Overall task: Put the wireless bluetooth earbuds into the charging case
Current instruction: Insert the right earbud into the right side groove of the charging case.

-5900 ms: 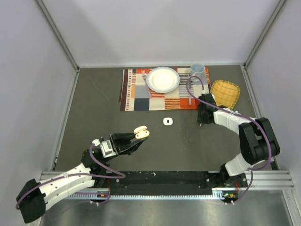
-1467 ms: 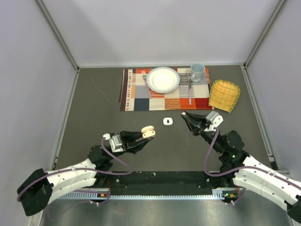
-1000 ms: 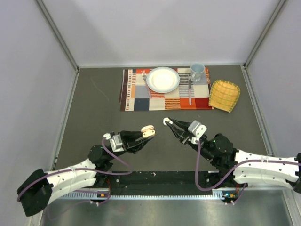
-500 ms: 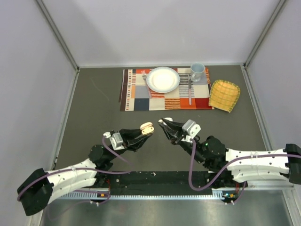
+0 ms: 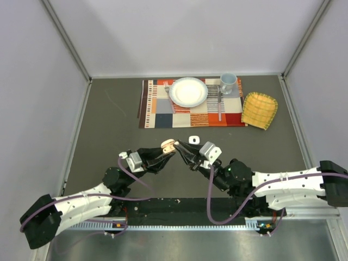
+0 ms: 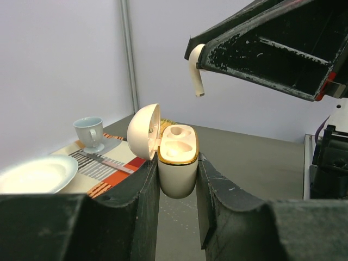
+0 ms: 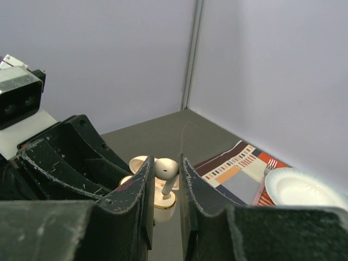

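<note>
High over the dark table [image 5: 109, 125], the left end effector [image 5: 167, 147] is clamped on the charging case [image 6: 176, 174], one finger on each side of its body. The case is pale beige with a gold rim. It stands upright off the table, its lid [image 6: 144, 130] swung open to the left and its two wells facing up. Just above the open top hangs the earbud [image 6: 194, 68], pale, with its stem pointing down. The left wrist view shows a gap between it and the case. The right end effector [image 5: 184, 148] reaches in from the right and is closed on the earbud's head, its tips nearly meeting the left arm's. Just beyond it a small white item [image 5: 194, 139] lies on the table. Along the far side lies a patterned placemat [image 5: 157, 111] carrying a fork [image 5: 167, 87], a white plate [image 5: 188, 91], a knife [image 5: 219, 106] and a pale blue cup [image 5: 228, 82]. A yellow cloth [image 5: 260, 110] lies just beside the placemat's right edge.
</note>
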`<move>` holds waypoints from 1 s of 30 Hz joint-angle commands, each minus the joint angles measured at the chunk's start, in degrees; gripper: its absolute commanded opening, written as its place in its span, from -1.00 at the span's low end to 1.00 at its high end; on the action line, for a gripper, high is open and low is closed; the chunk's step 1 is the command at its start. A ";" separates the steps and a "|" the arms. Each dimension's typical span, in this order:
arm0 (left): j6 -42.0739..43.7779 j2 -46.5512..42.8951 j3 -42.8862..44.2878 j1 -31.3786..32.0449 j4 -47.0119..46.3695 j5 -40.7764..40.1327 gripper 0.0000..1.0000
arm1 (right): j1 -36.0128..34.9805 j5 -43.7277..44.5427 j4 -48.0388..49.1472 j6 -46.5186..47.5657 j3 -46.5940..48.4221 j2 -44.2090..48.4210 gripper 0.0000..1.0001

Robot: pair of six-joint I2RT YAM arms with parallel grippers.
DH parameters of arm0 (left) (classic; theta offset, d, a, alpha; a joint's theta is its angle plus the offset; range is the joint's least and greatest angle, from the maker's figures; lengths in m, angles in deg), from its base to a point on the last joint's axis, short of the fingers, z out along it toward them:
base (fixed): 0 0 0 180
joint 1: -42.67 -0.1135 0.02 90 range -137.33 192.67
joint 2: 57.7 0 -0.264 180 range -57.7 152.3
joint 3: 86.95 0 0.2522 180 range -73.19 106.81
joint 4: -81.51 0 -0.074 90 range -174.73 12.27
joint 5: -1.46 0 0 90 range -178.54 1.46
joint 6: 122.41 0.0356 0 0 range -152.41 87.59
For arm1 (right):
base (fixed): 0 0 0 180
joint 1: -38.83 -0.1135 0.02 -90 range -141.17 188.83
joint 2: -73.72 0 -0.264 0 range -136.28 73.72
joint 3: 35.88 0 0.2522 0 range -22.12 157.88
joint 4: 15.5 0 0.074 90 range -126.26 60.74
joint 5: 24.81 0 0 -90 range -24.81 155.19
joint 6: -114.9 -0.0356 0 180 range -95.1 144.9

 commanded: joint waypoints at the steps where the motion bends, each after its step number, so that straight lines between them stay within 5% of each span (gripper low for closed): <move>1: 0.32 -0.86 -1.82 0.22 -2.15 -0.62 -1.00 | -0.69 -0.20 2.69 -0.24 2.40 -1.75 -1.00; 30: 0.32 -6.57 -4.37 0.30 -1.01 -1.67 -1.00 | -0.69 3.31 3.32 3.10 3.72 -6.86 -1.00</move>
